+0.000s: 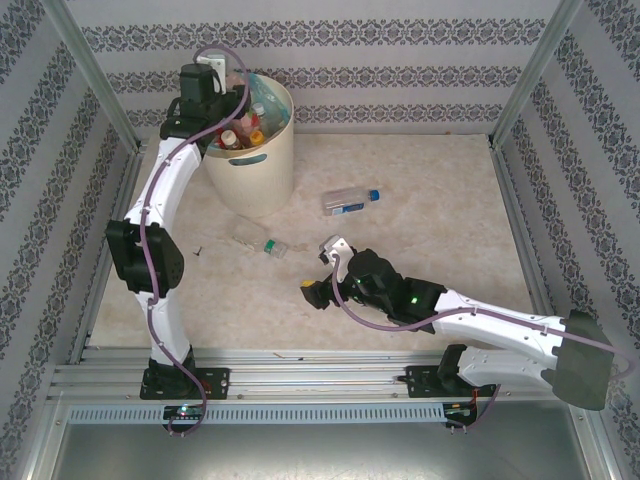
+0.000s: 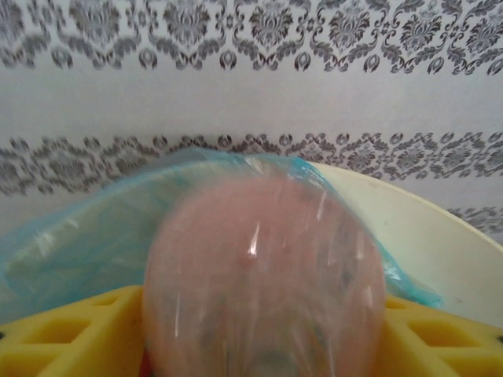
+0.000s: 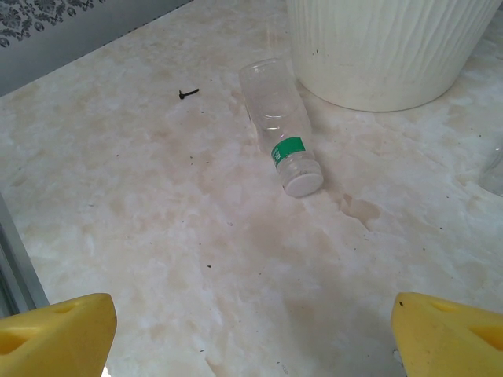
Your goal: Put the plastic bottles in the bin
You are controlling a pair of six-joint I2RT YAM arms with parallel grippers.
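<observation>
A pinkish bottle [image 2: 263,267] sits pinched in your left gripper [image 2: 259,326] above the bin [image 1: 250,178], which holds several. The green-capped bottle [image 3: 281,129] and blue-capped bottle [image 1: 350,201] lie on the counter [image 1: 440,230]; your right gripper [image 3: 251,330] is spread.

Cream bin [image 1: 250,180] holds several bottles [image 1: 245,130]; pinkish bottle [image 2: 263,259] gripped in left claw [image 2: 259,345] over it. Green-banded clear bottle [image 3: 281,126] lies ahead of right claw [image 3: 251,330], blue-capped bottle [image 1: 350,201] ahead-right.

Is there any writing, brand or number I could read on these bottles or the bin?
No text can be read.
Clear bottle, green band: no letters show.
Blue-capped bottle, label: too small.
Bottles in the bin: too small.
Pink bottle: blurred.
</observation>
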